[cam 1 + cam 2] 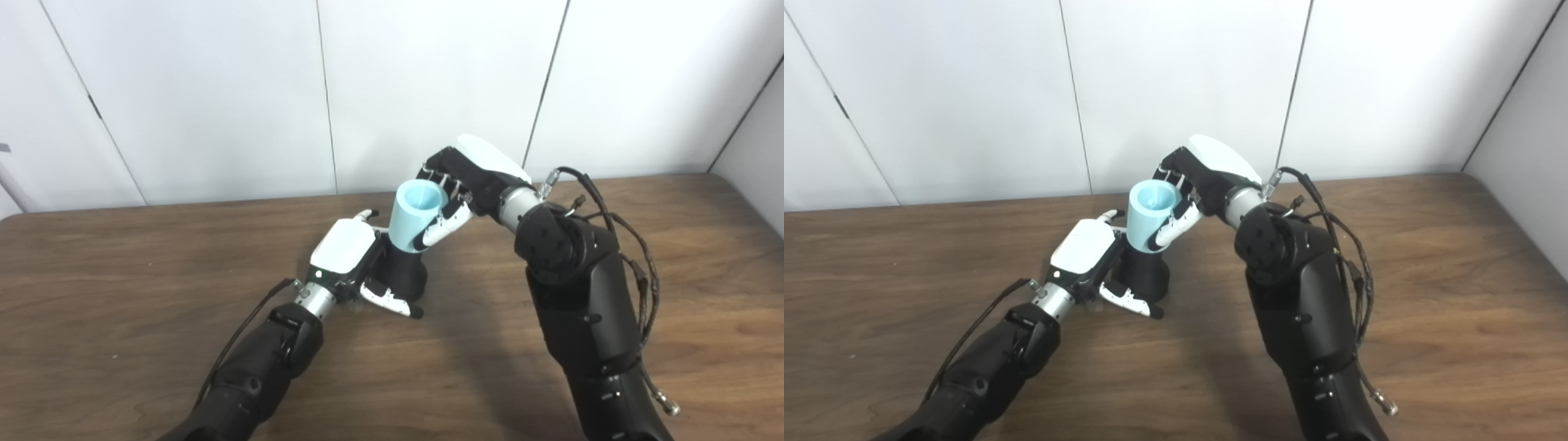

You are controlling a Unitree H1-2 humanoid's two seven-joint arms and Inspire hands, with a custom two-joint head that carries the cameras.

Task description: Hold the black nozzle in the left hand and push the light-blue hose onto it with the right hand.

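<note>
Left eye view first: we see our left hand point(361, 263) low on the brown table point(122, 275), with its fingers wrapped around the black nozzle point(404, 272). The nozzle stands on the table, wide end down, right beside the white back of that hand. Our right hand point(459, 190) comes in from above and to the right. Its fingers are curled tight around the light-blue hose point(418, 214). The hose sits on top of the nozzle, tipped a little to the right, and its open round end faces up at us. Its bottom end touches the nozzle, but we cannot tell how far it is pushed on.

Right eye view next: we see the same things from a little to the side. The hose sits between our two hands, above the left one and just left of the right one. A white wall point(968, 92) stands behind the table.
</note>
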